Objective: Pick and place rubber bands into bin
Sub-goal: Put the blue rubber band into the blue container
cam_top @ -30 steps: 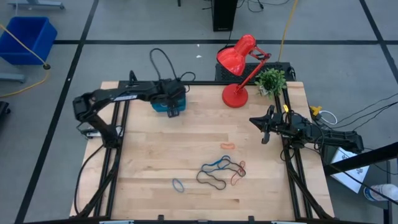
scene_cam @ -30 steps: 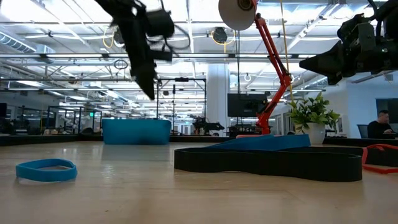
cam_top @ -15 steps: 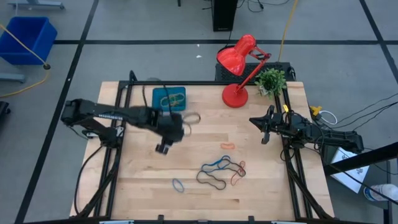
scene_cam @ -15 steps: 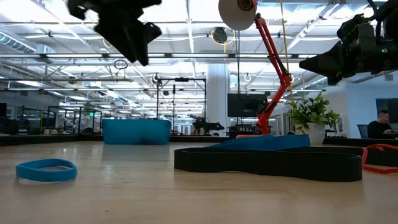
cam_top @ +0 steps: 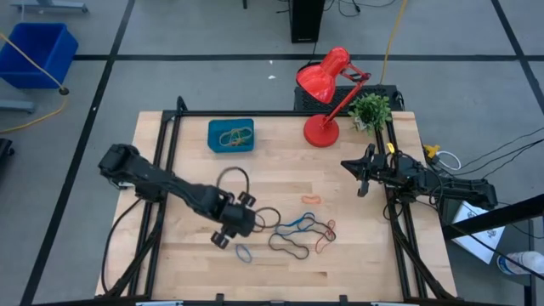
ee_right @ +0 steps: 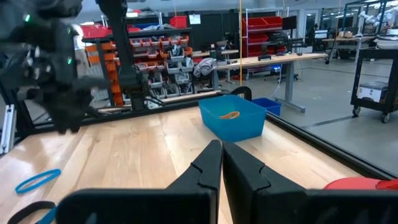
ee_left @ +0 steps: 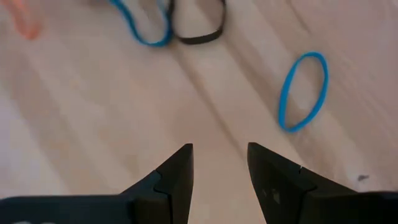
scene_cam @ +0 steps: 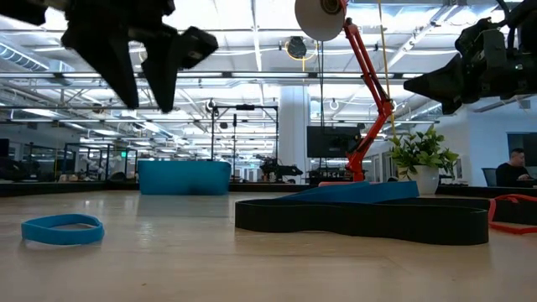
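Note:
The teal bin point(cam_top: 231, 135) stands at the table's far left with a few rubber bands lying in it; it also shows in the low view point(scene_cam: 185, 177) and the right wrist view point(ee_right: 233, 118). A tangle of blue, black and orange-red bands point(cam_top: 302, 234) lies near the table's middle. A single blue band point(cam_top: 245, 252) lies by the near edge, and it also shows in the left wrist view point(ee_left: 303, 91). A small orange band point(cam_top: 311, 199) lies apart. My left gripper point(cam_top: 228, 231) hovers open and empty above the table, just left of the tangle point(ee_left: 219, 168). My right gripper point(cam_top: 361, 174) waits shut at the right edge.
A red desk lamp point(cam_top: 327, 93) and a small potted plant point(cam_top: 371, 109) stand at the far right corner. Black cable loops point(cam_top: 236, 180) hang off my left arm above the table's middle. A large blue crate point(cam_top: 34, 51) sits on the floor beyond the table.
My left gripper has gone from above the bin toward the table's near edge, and now hangs beside the tangle of bands and the single blue band. The bin, covered by the gripper before, now shows with bands in it.

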You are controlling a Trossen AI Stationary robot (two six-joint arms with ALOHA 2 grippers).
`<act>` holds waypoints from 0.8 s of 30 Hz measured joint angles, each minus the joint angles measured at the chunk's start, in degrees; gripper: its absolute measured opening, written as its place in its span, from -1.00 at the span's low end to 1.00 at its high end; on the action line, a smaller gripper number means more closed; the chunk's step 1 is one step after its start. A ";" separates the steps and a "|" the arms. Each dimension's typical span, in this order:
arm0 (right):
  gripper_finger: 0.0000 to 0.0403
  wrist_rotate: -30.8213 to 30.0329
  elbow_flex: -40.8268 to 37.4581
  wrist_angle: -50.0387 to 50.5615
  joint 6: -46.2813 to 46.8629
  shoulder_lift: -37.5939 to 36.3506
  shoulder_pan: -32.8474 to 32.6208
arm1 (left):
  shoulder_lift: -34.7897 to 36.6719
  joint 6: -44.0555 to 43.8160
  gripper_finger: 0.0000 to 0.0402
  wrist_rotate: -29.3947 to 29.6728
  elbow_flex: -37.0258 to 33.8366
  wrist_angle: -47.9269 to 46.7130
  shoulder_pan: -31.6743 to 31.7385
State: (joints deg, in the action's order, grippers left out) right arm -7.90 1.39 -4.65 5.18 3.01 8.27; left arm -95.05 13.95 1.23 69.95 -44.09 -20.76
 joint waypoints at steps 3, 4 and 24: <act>-0.96 0.00 0.00 0.16 0.06 0.08 0.00 | -3.46 -0.58 -0.21 -2.08 0.00 2.62 -0.81; -0.96 0.00 0.00 0.16 0.06 0.10 -0.02 | -4.53 -0.61 -0.21 -3.10 0.00 3.49 -1.04; -0.96 0.15 0.00 0.21 0.12 0.30 -0.02 | -15.39 -4.24 -0.21 -6.06 0.00 9.93 -4.98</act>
State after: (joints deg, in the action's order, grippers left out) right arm -7.75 1.39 -4.45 5.30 3.31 8.25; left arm -110.44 9.71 -4.83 69.95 -34.16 -25.73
